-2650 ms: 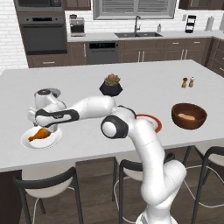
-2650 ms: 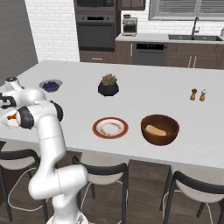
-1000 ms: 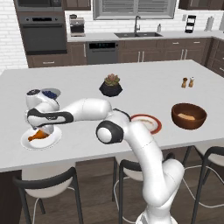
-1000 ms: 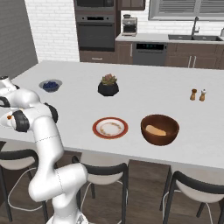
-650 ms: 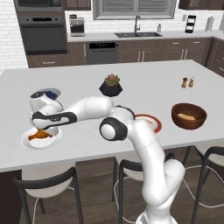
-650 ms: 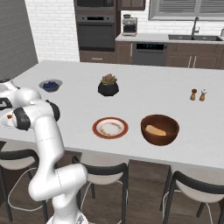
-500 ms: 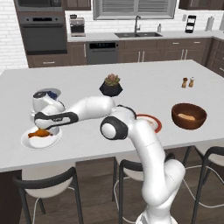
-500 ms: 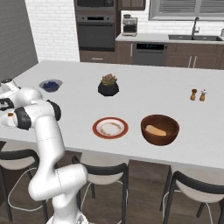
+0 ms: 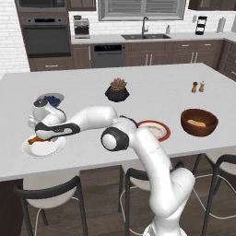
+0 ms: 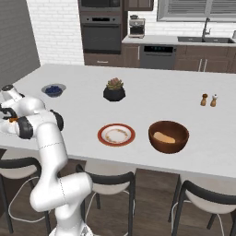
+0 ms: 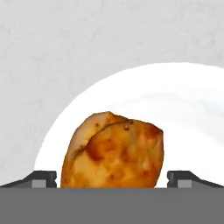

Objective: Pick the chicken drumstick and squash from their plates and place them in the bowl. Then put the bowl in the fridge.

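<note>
I've got the end effector wide open straddling the chicken drumstick on the white plate, far-left surface, ready to pinch.

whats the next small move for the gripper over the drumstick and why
Probably close the jaws. In the hand view the gripper is open, one fingertip on each side of the chicken drumstick, which lies on the white plate. The squash already sits in the bowl, so the drumstick is what's left.
</note>
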### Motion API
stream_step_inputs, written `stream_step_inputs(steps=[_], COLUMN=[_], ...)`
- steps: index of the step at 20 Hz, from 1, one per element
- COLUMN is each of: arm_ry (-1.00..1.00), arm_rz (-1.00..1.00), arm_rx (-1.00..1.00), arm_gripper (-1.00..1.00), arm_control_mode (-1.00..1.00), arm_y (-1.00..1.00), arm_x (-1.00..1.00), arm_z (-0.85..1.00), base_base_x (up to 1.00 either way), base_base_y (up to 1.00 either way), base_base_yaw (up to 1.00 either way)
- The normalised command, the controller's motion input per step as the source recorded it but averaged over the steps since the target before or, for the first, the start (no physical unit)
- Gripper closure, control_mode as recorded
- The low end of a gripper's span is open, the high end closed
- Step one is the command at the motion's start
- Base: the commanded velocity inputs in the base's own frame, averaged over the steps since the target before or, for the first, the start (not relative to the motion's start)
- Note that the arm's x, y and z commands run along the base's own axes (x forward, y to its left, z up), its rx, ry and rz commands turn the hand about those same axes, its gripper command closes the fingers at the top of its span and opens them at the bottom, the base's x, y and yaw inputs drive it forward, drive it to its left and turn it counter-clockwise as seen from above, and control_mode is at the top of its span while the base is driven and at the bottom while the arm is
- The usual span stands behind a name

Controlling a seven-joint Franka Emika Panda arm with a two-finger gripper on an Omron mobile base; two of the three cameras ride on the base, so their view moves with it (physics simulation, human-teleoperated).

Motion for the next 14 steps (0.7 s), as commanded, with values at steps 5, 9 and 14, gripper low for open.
stream_step_inputs(steps=[5,9,14], arm_ry=[-0.1,-0.1,-0.15], arm_rz=[0.0,0.0,0.0], arm_rx=[0.0,0.0,0.0], arm_gripper=[-1.0,1.0,1.0], arm_control_mode=[-1.0,-1.0,-1.0], arm_y=[0.45,0.03,-0.11], arm_x=[0.0,0.0,-0.64], arm_z=[-0.52,-0.34,-0.07], base_base_x=[0.0,0.0,0.0], base_base_y=[0.0,0.0,0.0], base_base_yaw=[0.0,0.0,0.0])
